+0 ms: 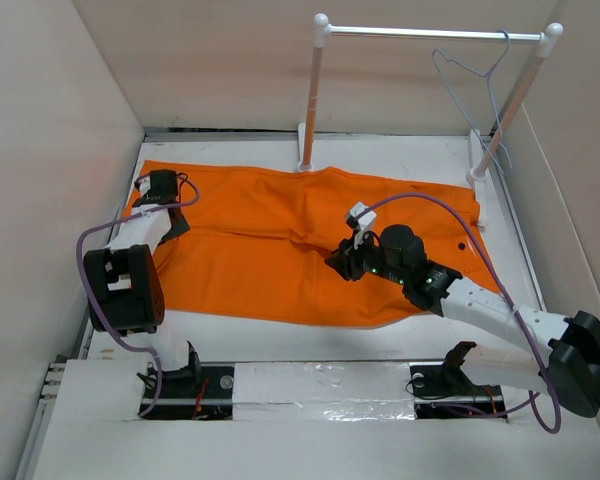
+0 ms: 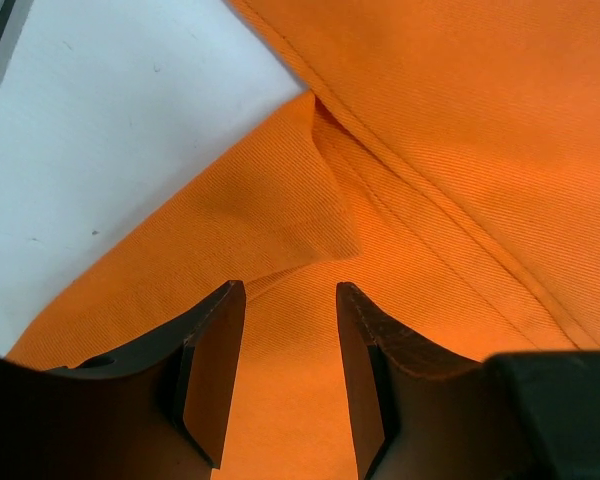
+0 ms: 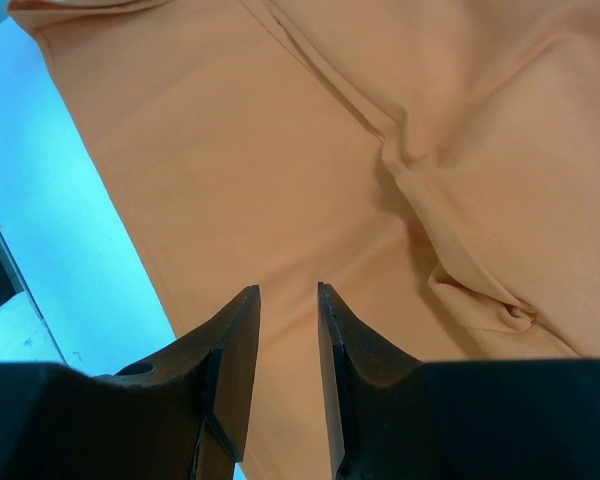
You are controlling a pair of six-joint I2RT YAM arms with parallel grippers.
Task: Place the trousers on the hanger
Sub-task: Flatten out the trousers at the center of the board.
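The orange trousers lie spread flat across the table, waistband with its small button at the right, leg ends at the left. The pale wire hanger hangs by its hook from the rail's crossbar at the back right. My left gripper is open and empty over the left leg ends; in the left wrist view it frames a seam and fold of the trousers. My right gripper is open and empty high above the middle of the trousers, seen in the right wrist view.
A white two-post rail stand with a metal crossbar stands at the back of the table. White walls close in the left, back and right. The bare white table shows in front of the cloth.
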